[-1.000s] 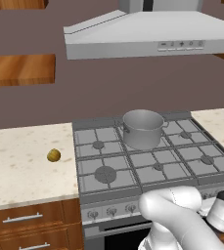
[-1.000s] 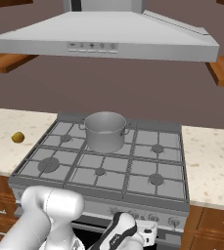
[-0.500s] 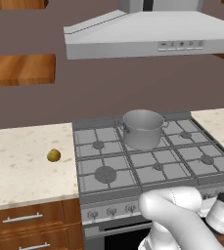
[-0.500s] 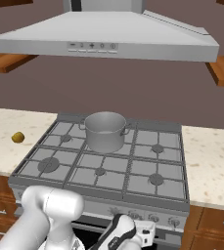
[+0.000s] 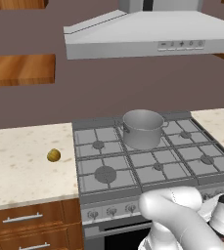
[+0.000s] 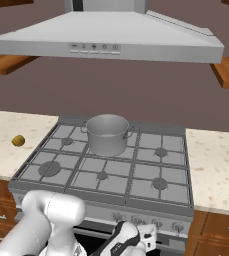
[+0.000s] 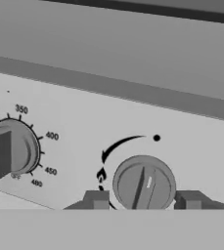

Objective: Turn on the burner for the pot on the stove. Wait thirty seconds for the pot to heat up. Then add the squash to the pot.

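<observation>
The grey metal pot point(image 5: 143, 128) point(image 6: 107, 134) stands on a back burner of the stove point(image 5: 201, 161) point(image 6: 161, 172). On the left counter, close to the stove, lies the small yellow-olive squash point(image 5: 54, 155) point(image 6: 18, 140). My gripper point(image 7: 144, 200) is low against the stove's front panel. It is shut on a round burner knob point(image 7: 144, 184), with one dark fingertip point(image 7: 96, 200) on each side of it. The knob's pointer stands nearly upright, and a flame mark is printed to its left. My hand point(image 6: 146, 239) shows at the knob row.
A larger dial point(image 7: 8, 154) with temperature numbers sits left of the held knob. A range hood point(image 5: 152, 39) hangs above the cooktop. Speckled counter point(image 5: 20, 166) flanks the stove on both sides, with wooden drawers point(image 5: 25, 219) beneath.
The hand has shifted slightly at the stove's front panel. The pot and the squash have not moved.
</observation>
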Available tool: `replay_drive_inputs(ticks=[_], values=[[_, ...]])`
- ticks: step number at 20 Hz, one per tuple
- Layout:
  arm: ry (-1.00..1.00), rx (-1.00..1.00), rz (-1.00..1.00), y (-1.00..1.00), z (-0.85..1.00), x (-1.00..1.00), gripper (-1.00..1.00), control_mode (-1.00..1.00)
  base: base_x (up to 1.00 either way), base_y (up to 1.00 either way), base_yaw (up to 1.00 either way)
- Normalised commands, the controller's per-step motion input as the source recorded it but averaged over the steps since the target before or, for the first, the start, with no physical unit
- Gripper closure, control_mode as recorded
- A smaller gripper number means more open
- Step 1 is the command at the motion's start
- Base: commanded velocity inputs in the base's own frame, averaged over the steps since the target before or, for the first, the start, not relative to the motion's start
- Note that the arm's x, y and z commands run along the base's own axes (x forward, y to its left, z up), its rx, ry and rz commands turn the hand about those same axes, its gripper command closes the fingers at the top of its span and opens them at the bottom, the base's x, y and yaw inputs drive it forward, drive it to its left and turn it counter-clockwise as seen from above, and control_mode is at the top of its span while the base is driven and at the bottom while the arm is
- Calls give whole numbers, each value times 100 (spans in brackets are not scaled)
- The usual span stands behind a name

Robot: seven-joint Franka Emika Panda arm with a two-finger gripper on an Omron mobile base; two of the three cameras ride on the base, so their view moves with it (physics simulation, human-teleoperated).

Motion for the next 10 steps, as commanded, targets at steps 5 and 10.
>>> replay_drive_inputs(ticks=[5, 10], values=[[-10, -23, 68, 0, -23, -28, 100, -100, 0, 0, 0], [-15, -26, 72, 0, -30, -26, 100, -100, 0, 0, 0]])
